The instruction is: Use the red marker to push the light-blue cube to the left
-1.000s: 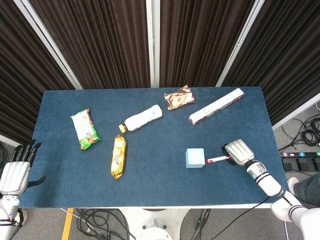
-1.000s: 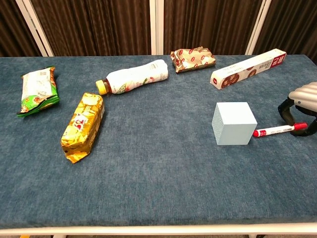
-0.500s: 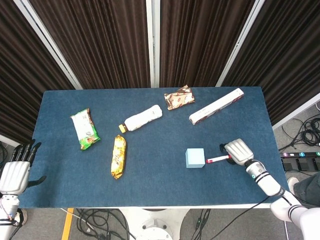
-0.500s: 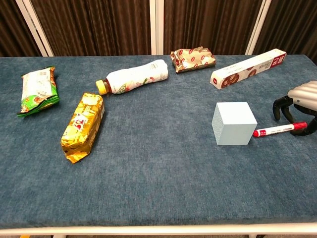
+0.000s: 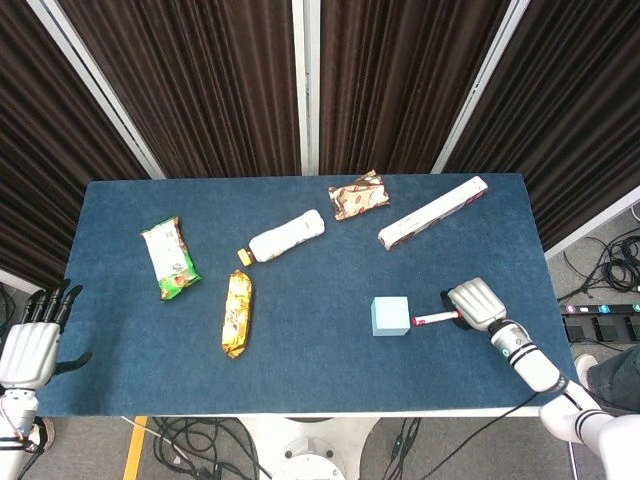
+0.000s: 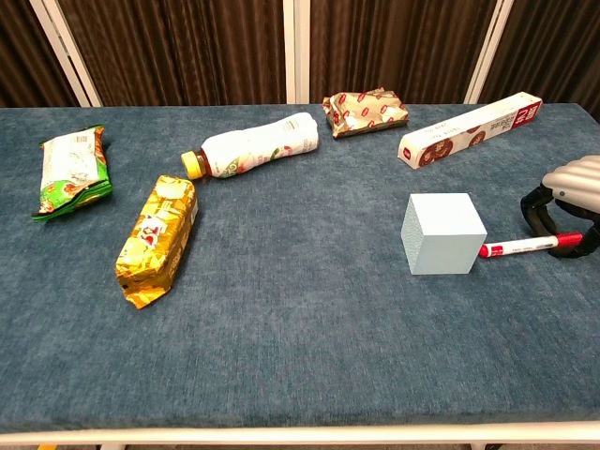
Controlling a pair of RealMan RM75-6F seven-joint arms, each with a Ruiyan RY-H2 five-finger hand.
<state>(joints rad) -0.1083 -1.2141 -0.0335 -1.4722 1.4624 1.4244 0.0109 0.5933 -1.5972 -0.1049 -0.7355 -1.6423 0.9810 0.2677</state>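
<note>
Dark pleated curtains hang behind a blue worktop strewn with snacks. The cube sits right of centre about midway between the front and back edges. The marker lies flat just to its right, pointing at it like a ram, its red tip at or touching the cube's lower right edge. That line-up suits the job: a push along the marker's length would send the cube straight left.

The right robot hand holds the marker's far end low over the cloth, its dark fingers curled round the red cap in the chest view. Gripping the back end keeps the hand itself clear of the cube and lets the pen do the pushing. The left robot hand hangs off the worktop's left front corner, fingers apart and holding nothing, out of the way.

The cube's path leftward looks free for a good stretch. The gold packet lies well to the left, the bottle further back, and the green packet beyond. The brown wrapper and the long box lie behind the cube.

A thin pen against a flat face may slip off-centre and turn the cube, in my judgement.
</note>
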